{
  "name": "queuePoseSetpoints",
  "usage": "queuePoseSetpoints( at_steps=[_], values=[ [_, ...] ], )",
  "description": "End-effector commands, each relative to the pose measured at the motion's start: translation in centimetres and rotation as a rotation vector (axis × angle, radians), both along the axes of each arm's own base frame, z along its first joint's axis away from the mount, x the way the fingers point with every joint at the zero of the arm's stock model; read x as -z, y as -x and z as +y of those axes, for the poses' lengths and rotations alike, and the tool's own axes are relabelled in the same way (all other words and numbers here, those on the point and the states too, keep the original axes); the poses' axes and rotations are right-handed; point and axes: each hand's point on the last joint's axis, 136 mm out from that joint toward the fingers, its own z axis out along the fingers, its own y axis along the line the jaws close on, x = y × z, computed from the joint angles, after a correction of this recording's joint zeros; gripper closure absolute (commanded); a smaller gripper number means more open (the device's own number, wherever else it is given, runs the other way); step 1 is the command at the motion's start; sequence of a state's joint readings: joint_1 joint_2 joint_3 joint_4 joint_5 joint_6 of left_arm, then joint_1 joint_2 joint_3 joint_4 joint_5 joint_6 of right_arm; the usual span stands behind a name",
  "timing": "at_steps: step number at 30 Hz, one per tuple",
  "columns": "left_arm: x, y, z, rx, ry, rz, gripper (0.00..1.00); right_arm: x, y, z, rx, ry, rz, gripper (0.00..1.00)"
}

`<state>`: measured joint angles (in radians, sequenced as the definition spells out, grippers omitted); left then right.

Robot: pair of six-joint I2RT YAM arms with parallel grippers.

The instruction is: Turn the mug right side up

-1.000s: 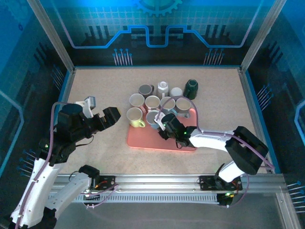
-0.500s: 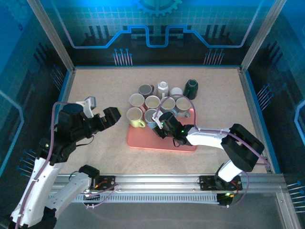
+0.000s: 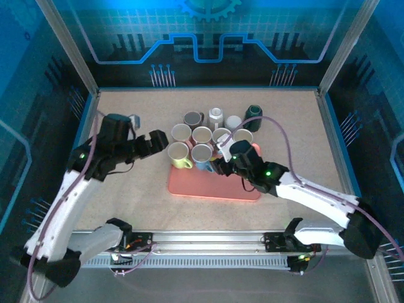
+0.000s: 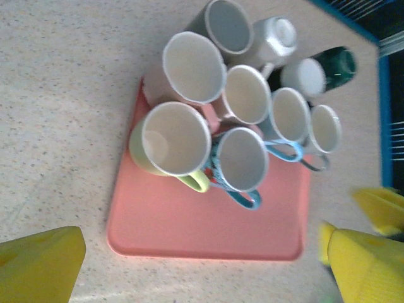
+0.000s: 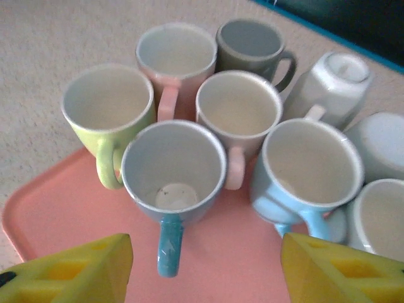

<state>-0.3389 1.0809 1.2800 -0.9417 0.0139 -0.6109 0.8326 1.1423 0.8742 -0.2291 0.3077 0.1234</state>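
Cluster of mugs (image 3: 202, 135) on the far half of the tray (image 3: 208, 188), row of mugs (image 3: 216, 115) behind it on the table (image 3: 284, 120), my right gripper (image 3: 219, 165) over the tray, beside the mugs.

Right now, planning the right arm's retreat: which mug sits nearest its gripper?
The grey mug with the teal handle, upright on the pink tray; its handle reaches toward the open right gripper, while the others stand farther back.
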Motion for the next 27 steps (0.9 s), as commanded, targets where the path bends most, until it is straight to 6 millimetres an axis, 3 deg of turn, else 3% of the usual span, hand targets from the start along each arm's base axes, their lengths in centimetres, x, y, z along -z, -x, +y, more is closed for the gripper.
queuePoseSetpoints(
  at_steps=[1,7,13,21,27],
  values=[
    [0.8,-2.9,0.4,-0.014,-0.145,-0.008,0.01,-2.2,2.0,-3.0,0.046,0.034,0.08,0.36],
    [3.9,-11.2,-1.5,0.042,-0.378,-0.03,0.01,-4.9,4.2,-5.4,0.086,0.022,0.144,0.38],
    [6.3,-18.4,-5.0,0.135,-0.418,-0.045,0.01,-6.5,6.6,-7.2,0.12,0.018,0.236,0.34],
    [10.6,-22.3,-9.0,0.212,-0.311,-0.014,0.01,-6.1,8.2,-9.8,0.186,0.03,0.264,0.29],
    [12.2,-23.7,-9.0,0.212,-0.323,-0.003,0.01,-5.3,8.5,-9.8,0.202,0.033,0.29,0.29]
  ],
)
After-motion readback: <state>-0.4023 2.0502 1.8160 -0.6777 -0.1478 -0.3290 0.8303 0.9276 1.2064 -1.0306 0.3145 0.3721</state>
